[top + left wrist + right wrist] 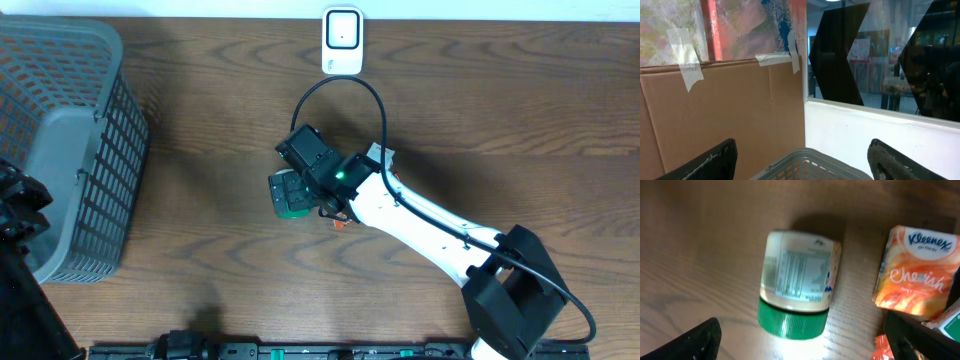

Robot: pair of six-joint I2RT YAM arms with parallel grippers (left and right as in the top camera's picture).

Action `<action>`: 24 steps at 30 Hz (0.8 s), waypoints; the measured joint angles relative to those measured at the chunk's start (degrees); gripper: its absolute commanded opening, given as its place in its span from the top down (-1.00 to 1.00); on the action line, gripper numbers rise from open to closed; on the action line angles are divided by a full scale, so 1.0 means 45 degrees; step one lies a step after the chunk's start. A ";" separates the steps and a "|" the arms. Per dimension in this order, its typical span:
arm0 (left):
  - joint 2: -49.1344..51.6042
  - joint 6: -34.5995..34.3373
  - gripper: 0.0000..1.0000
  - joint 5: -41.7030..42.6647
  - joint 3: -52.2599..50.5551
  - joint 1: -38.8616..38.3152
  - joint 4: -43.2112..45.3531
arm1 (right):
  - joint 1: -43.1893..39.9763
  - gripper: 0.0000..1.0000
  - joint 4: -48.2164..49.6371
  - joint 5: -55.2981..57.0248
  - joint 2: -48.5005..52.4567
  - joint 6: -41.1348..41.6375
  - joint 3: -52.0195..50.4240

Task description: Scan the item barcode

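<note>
Green-capped jar [797, 292] shows its label from right wrist.

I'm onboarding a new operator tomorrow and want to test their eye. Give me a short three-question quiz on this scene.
1. True or false: the green-lidded pale plastic jar stands upright on the brown wooden table.
2. Multiple choice: the orange Kleenex tissue pack lies beside A) the jar, B) the grey plastic mesh basket, C) the white box-shaped scanner.
3. Fill in: the right end effector hovers over the jar with its jaws ____.
Key: 1 false, it lies on its side; 2 A; 3 open.
</note>
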 measured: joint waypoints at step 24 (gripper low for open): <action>-0.0015 -0.0010 -0.67 0.0000 -0.0155 0.0000 0.0010 | 0.0602 -0.40 0.0374 0.0214 0.2069 0.1545 0.0029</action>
